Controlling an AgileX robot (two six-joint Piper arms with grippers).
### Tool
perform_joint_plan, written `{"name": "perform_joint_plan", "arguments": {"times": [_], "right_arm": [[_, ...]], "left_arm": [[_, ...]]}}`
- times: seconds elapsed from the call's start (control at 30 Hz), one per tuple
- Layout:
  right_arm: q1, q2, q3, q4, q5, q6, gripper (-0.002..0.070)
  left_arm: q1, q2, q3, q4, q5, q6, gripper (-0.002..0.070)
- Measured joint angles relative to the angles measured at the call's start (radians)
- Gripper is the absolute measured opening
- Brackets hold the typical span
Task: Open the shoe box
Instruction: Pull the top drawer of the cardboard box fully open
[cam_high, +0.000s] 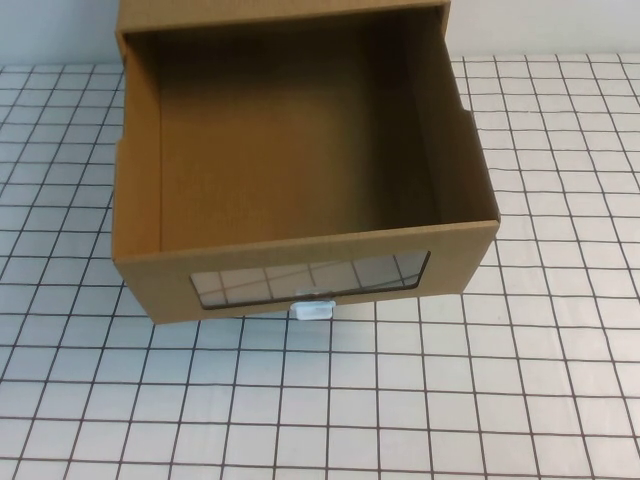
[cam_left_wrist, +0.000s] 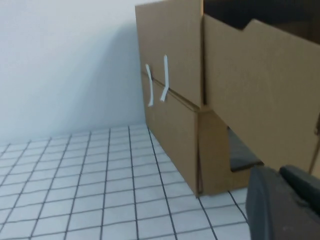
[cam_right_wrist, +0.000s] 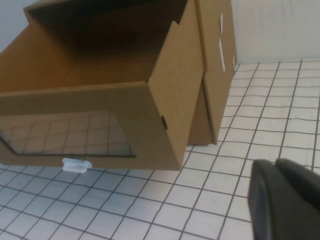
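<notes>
the shoe box is sitting at the far middle of the tiled table, and its drawer is standing pulled well out of the outer sleeve toward the robot, so the task is looking done or nearly so. it is looking like light, stiff corrugated card, empty inside, so i am judging that it will be sliding easily, skidding under a careless push and denting under a hard squeeze. the best hold is looking like the small white pull tab under the clear window on the front wall, or else the front rim. counting: one box, one drawer, one window, one tab, and two white tape strips showing on the sleeve's left side. the left gripper is hovering low beside the box's left side, not touching it, and i cannot tell whether it is parted or closed. the right gripper is hanging off the box's right front corner, apart from it, with its jaws together and holding nothing.
</notes>
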Motion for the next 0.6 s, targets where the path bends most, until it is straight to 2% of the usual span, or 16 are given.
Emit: {"name": "perform_joint_plan", "arguments": {"times": [0.33, 0.6], "right_arm": [[0.0, 0.0, 0.0, 0.005, 0.059, 0.0, -0.0013], [0.0, 0.0, 0.0, 0.007, 0.196, 0.0, -0.0013]], "left_arm": [[0.0, 0.0, 0.008, -0.002, 0.19, 0.0, -0.0002], [0.0, 0.0, 0.008, -0.002, 0.219, 0.0, -0.0002]]}}
